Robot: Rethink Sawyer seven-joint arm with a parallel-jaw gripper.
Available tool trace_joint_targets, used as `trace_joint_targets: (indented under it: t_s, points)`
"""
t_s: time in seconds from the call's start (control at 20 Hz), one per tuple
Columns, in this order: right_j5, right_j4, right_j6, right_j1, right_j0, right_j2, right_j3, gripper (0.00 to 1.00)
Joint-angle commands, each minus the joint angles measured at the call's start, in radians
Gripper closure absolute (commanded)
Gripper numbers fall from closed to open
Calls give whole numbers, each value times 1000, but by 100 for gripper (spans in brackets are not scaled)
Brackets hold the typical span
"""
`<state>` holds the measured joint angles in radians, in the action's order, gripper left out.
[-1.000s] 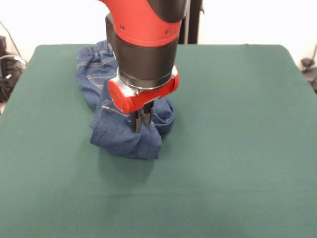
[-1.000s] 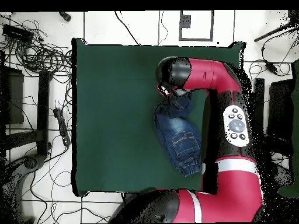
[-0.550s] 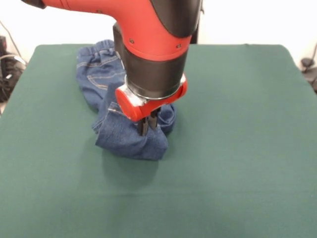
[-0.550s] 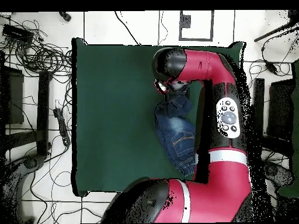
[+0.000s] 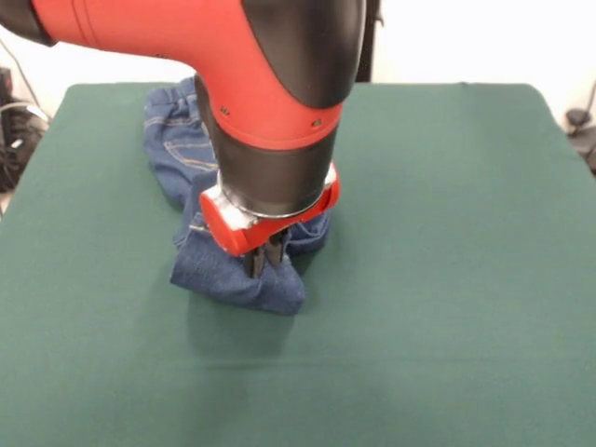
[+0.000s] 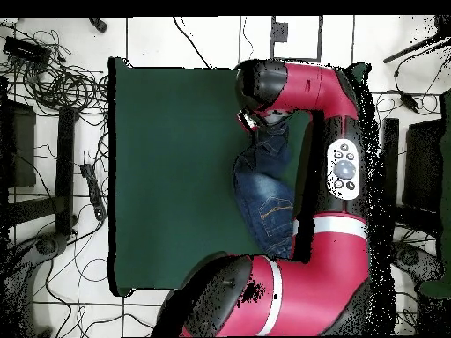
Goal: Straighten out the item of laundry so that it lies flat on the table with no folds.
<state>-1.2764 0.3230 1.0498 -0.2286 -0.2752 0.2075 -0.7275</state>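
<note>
One pair of soft denim jeans point(image 5: 191, 154) lies bunched at your felt table's point(image 5: 447, 279) far-left; your gripper point(image 5: 264, 262) pinches a lifted fold, now dragged slightly nearer than before.

Jeans point(image 5: 186, 149) lie folded on the table point(image 5: 447, 279), under the tool point(image 5: 265, 263).

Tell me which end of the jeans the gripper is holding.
The leg end: the gripper pinches the bunched fabric nearest the camera, while the jeans' gathered waistband end lies flat at the far table edge.
</note>
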Motion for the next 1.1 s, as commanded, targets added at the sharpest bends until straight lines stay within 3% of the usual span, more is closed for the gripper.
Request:
trace_joint_targets:
  t_s: [0.05, 0.3, 0.6, 1.1]
  points:
    - [-131, -25, -24, 46, 48, 110, 124, 100]
    - [-125, -32, -40, 31, 35, 98, 103, 100]
    - [-180, -12, -43, 101, 66, 119, 231, 100]
    - [-190, -21, -36, 116, 83, 104, 245, 100]
